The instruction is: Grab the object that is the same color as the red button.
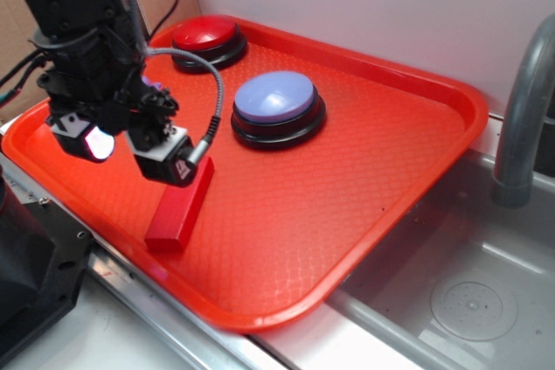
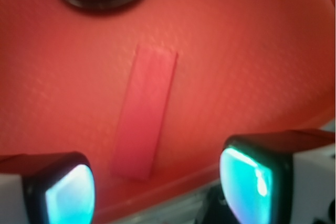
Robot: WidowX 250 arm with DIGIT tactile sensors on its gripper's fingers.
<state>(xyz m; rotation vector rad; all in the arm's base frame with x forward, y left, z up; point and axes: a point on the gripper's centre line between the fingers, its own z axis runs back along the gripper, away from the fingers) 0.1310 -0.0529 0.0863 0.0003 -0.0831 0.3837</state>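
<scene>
The red block (image 1: 180, 208) lies flat on the red tray (image 1: 347, 214), near its front edge, well apart from the red button (image 1: 206, 36) at the far corner and from the lavender-blue button (image 1: 276, 100) mid-tray. The gripper (image 1: 134, 149) hangs just above the block's near end with its fingers (image 2: 252, 179) spread wide and nothing between them (the wrist view shows the block framed in the gap). That stance suits a straight descent, the jaws set to close across the block's narrow sides.
</scene>
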